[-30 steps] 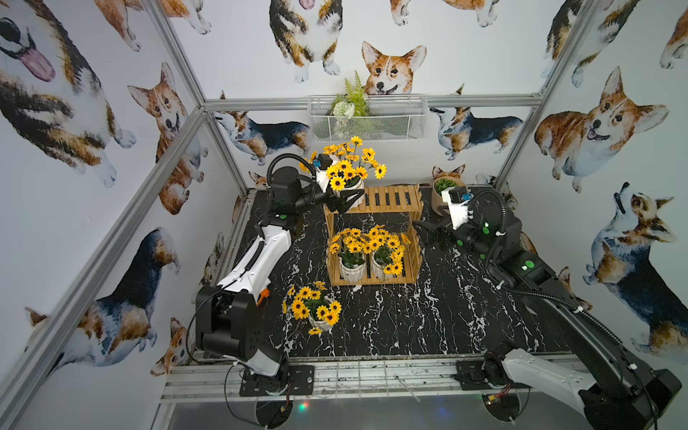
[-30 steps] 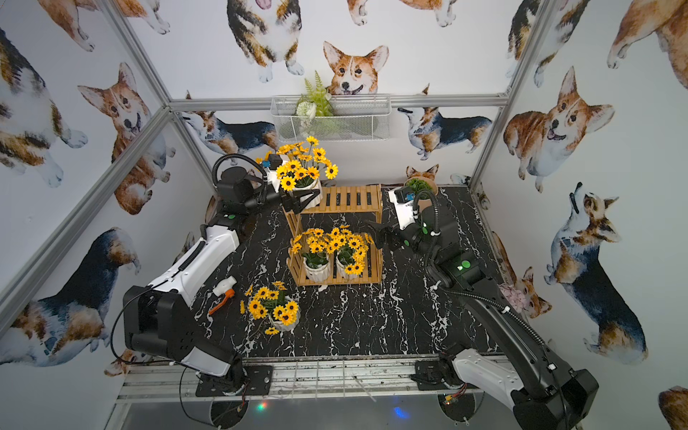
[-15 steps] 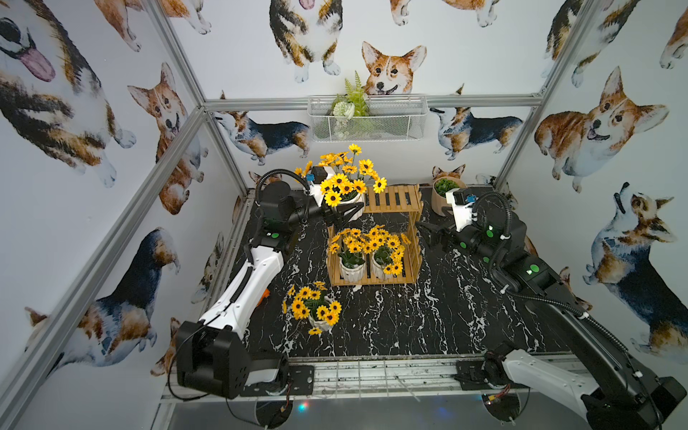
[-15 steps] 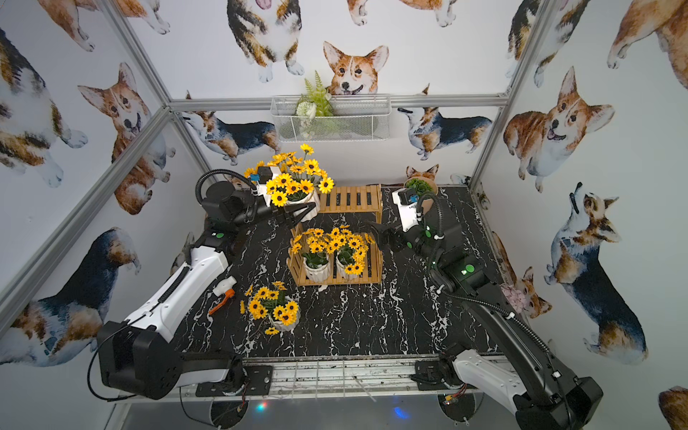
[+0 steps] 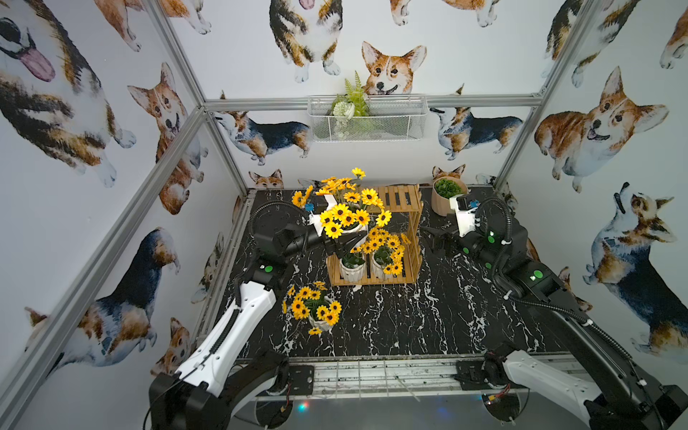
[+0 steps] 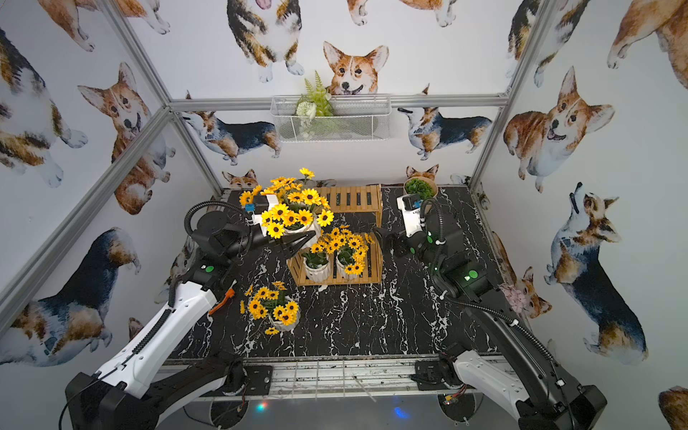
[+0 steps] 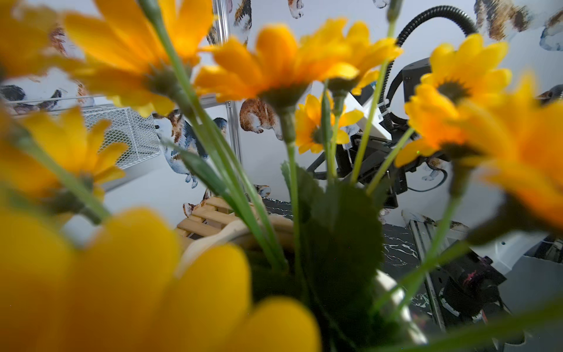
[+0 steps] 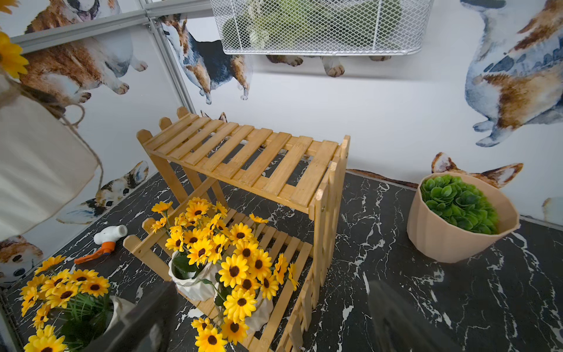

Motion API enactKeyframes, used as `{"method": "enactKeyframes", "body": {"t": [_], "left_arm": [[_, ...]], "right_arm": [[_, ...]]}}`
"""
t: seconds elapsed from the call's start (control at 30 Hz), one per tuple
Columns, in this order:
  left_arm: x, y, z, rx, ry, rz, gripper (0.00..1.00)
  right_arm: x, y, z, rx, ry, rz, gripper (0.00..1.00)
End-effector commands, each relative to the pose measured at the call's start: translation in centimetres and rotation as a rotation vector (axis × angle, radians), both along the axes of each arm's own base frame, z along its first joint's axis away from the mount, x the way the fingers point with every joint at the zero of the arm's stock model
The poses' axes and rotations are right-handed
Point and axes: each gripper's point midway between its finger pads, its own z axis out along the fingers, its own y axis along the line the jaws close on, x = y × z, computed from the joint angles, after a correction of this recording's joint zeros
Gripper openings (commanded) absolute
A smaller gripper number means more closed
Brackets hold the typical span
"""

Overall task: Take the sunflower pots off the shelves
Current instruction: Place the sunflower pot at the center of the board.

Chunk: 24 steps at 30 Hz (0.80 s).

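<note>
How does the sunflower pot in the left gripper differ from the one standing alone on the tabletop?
The held pot is aloft, clamped by the left gripper; the tabletop pot stands on the table, untouched. The held pot hangs close beside the rack; the tabletop pot sits farther forward. Both are white, with yellow sunflowers, off the rack.

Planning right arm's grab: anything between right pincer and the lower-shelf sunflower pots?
No: the light-wood rack's open front leaves a clear way between the open right pincer and the two white ribbed sunflower pots on its lower shelf.
</note>
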Motion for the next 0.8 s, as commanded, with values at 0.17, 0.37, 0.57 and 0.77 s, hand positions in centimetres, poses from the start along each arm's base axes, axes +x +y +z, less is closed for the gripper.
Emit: {"method": "enactKeyframes", "body": {"t": [0.17, 0.37, 0.57, 0.77], "left_arm": [[-1.8, -2.0, -2.8, 0.040, -0.012, -0.005, 0.00], [-2.6, -3.8, -4.6, 0.046, 0.009, -0.020, 0.00], [-3.4, -6.0, -6.6, 0.078, 0.032, -0.053, 0.00], [-4.0, -8.2, -8.5, 0.087, 0.038, -0.091, 0.00]], "right_arm": [[-0.5, -0.8, 3.7, 0.047, -0.065, -0.029, 1.00], [-0.8, -1.0, 7.1, 0.086, -0.136, -0.029, 1.00], [-0.5, -0.4, 8.5, 0.108, -0.162, -0.007, 1.00], [-0.6, 0.0, 9.3, 0.134, -0.180, 0.013, 1.00]]}}
